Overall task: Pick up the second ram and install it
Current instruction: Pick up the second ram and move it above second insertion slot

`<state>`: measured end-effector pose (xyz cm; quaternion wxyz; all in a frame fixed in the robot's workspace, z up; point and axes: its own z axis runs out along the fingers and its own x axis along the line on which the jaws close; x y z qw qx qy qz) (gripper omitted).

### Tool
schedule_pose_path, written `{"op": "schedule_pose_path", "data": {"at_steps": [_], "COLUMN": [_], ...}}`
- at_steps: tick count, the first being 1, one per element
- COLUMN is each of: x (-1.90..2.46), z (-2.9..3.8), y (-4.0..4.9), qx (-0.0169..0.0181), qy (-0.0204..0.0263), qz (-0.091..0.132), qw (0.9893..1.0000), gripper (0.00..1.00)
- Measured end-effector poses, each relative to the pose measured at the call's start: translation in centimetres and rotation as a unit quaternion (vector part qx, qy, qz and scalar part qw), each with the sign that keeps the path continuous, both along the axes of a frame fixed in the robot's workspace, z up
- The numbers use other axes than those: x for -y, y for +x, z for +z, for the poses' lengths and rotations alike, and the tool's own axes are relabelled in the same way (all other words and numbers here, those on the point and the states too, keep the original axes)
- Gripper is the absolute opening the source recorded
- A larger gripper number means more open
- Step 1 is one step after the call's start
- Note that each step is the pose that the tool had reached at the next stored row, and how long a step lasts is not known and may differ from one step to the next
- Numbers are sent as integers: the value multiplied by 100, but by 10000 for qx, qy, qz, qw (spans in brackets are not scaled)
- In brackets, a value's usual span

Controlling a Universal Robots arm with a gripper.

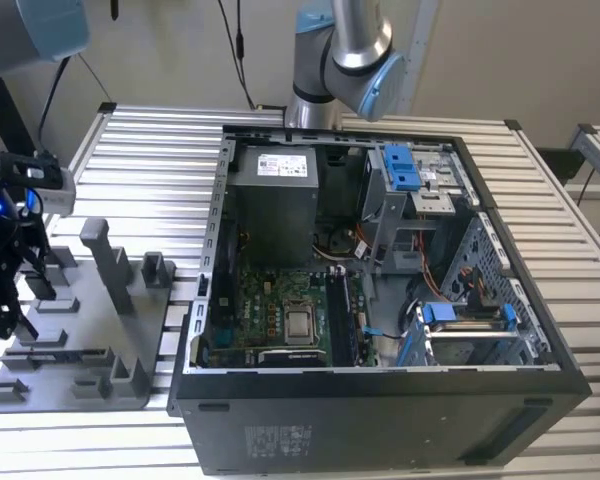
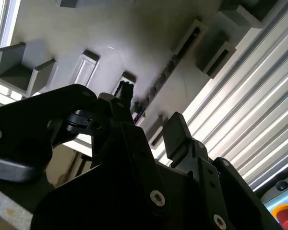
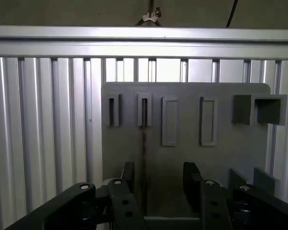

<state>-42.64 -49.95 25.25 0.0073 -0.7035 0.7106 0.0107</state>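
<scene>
Jaws open: in the first wrist view the gripper [image 3: 161, 179] has a clear gap between its two black fingers [image 3: 129, 176]. The second ram [image 3: 144, 143] stands edge-on beneath that gap, closer to one finger than the other. I can't see either pad touching it, so it's not clamped.

The second wrist view agrees: the gripper [image 2: 151, 105] sits low over the strip, and the ram [image 2: 170, 64] runs away from the fingertips along its slot, with dark chips visible on its side.

The ram is upright in a narrow slot of the grey tray [image 3: 221, 158], one end in a slotted post. The neighbouring posts look vacant.

In the exterior view the gripper [image 1: 8, 318] is over the tray [image 1: 90, 390] at the exterior view's left, on the slatted table [image 1: 150, 150]. It's well apart from the open computer case [image 1: 380, 400], which lies side-up with the motherboard [image 1: 280, 310] exposed. The memory slots appear to be next to the processor socket, but I can't tell whether a module is already seated there.

Progress, my read: early. The approach down to the ram is still under way. The grasp isn't made, the ram hasn't been lifted, and the carry and install are all outstanding.
</scene>
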Motion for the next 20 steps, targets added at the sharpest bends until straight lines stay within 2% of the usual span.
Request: {"op": "schedule_pose_path", "data": {"at_steps": [13, 20], "x": [4, 37], "z": [-155, -241], "y": [-22, -41], "qx": [0, 0], "qy": [0, 0], "qz": [0, 0], "qw": [10000, 10000], "gripper": [54, 54]}}
